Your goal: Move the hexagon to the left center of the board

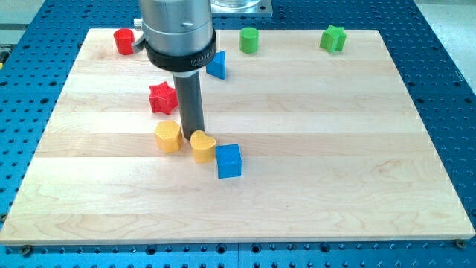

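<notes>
Resting on the pale wooden worktop (320,149) are eight small blocks. Along the view's top edge sit a red block (123,41) whose shape I cannot make out, a rounded green block (249,39) and, well to the view's right, a green star-like block (334,38). A blue block (217,65) lies just below that row, partly hidden behind the arm's grey housing (177,33), so its shape is unclear. The red star (162,97) lies left of the rod.

The yellow hexagon (168,137), as far as its faceted outline can be read, lies left of the board's middle, below the red star. My tip (191,132) stands just to its right, in the narrow gap between it and the yellow heart (202,146); whether it touches either block I cannot tell. The blue cube (229,161) sits against the heart's lower right side.

The arm comes down from the view's top, its housing upright and the dark rod (190,104) hanging straight down to the board. It ends in that rod rather than a claw, so nothing spreads, presses together or pinches.
</notes>
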Controlling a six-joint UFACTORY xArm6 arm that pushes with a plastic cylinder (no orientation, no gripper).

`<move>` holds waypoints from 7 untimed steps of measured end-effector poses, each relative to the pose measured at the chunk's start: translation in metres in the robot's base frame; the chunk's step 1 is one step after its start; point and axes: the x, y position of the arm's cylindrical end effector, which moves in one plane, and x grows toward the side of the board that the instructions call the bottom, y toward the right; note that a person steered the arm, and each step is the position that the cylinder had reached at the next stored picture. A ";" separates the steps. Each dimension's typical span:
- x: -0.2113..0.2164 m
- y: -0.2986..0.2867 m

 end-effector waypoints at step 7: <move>0.010 -0.053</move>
